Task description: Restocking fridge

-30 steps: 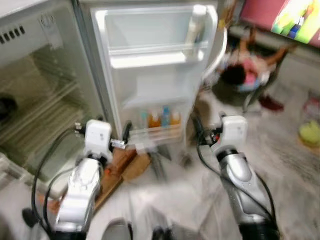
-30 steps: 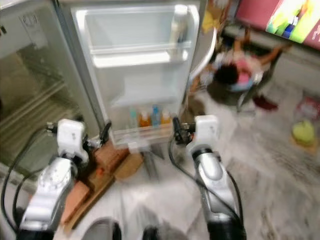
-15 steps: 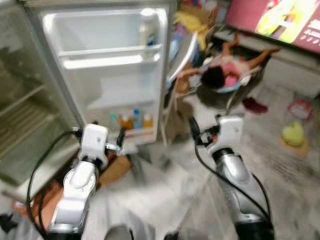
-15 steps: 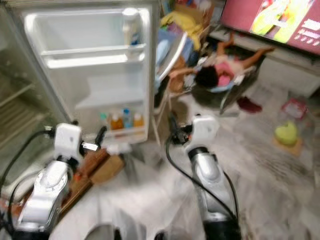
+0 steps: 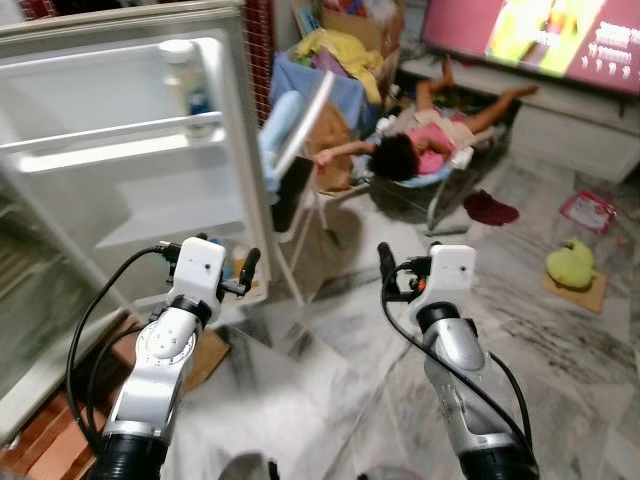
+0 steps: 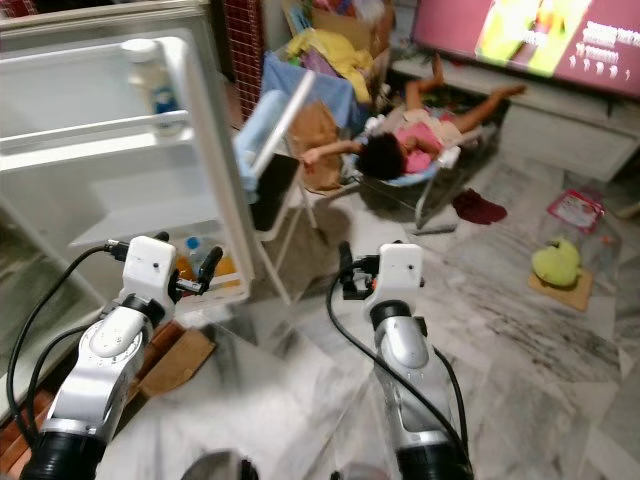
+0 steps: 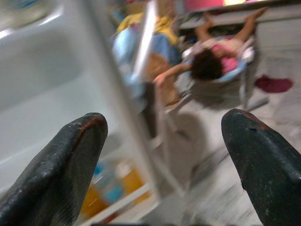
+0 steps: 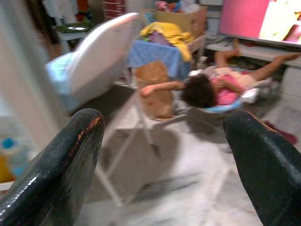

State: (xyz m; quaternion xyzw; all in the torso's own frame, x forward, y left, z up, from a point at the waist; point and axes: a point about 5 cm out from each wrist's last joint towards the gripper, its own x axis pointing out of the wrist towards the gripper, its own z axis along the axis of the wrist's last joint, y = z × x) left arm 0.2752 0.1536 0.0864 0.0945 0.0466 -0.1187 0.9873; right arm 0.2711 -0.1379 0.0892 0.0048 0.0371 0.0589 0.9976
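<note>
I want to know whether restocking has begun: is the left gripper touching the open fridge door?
Apart. In the left wrist view the left gripper has its fingers spread with nothing between them, and the fridge door lies beyond the fingertips.

Person in pink top (image 5: 432,152) lying in low reclined chair; yellow-green soft toy (image 5: 570,263) on grey marble floor (image 5: 560,350); dark red cloth (image 5: 489,208) nearby.

I see a white fridge door (image 5: 130,150) holding orange and blue bottles (image 6: 205,262), a grey-veined marble floor (image 5: 560,350), and a pink screen (image 5: 540,40).

Both pincers (image 7: 160,155) (image 8: 164,155) apparently agape, empty
</note>
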